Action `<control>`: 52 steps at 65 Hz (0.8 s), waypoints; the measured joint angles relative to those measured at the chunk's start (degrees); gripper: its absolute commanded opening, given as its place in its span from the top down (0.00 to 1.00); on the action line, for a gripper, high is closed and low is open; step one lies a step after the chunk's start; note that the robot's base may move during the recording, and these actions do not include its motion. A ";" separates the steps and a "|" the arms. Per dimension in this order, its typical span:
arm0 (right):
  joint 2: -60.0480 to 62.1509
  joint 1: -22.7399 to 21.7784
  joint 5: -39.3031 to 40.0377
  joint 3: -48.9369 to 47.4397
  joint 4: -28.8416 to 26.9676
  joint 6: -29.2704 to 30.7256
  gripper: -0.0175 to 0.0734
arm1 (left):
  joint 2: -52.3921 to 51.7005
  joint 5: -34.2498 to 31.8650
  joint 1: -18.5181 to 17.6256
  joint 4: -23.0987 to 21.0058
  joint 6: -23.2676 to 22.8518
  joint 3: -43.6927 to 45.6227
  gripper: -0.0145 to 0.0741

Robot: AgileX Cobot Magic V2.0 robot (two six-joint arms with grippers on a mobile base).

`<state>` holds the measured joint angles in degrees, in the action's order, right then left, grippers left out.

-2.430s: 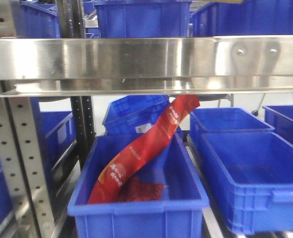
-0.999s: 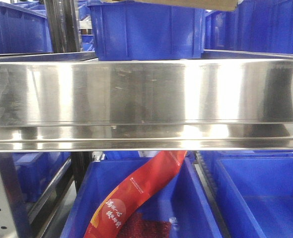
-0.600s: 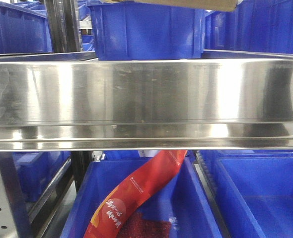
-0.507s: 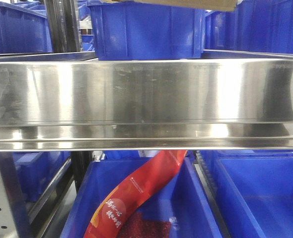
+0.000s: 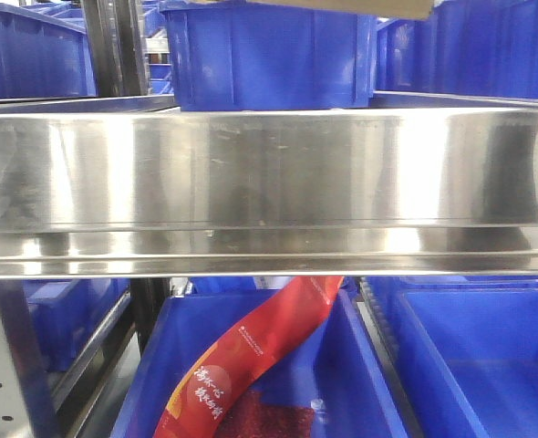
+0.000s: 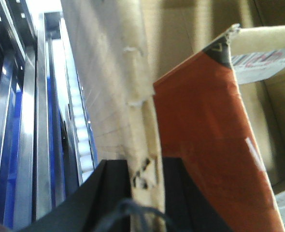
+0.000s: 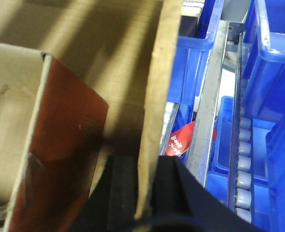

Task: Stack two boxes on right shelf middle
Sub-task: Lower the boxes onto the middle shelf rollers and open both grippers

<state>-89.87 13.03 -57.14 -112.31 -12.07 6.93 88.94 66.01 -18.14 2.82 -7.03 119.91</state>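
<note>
A brown cardboard box is held between both grippers. My left gripper (image 6: 145, 181) is shut on the box's left wall (image 6: 108, 72), which carries peeling yellowish tape. My right gripper (image 7: 147, 191) is shut on its right wall (image 7: 159, 72). The box is open; an orange-brown carton (image 6: 205, 145) lies inside and also shows in the right wrist view (image 7: 60, 159). In the front view only the box's bottom edge (image 5: 378, 7) shows at the top, above the shelf's broad steel lip (image 5: 269, 182). A second plain box is not in view.
Blue plastic bins (image 5: 269, 55) stand on the shelf level behind the lip. Below it, a blue bin (image 5: 360, 365) holds a red packet (image 5: 251, 360). A perforated grey post (image 5: 5, 365) stands at lower left. Roller rails (image 7: 244, 164) and blue bins (image 7: 277, 58) lie right of the box.
Since 2.4 s ago the front view has risen and closed in on the shelf lip, which now fills the middle. Over the last second almost nothing has moved.
</note>
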 measured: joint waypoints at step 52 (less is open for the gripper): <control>-9.23 -0.10 -7.79 0.12 1.46 -0.10 0.45 | 13.56 4.62 0.00 1.81 0.39 0.23 0.28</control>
<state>-99.10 12.93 -64.93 -112.19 -10.61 6.83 102.50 70.63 -18.14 4.63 -6.64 120.13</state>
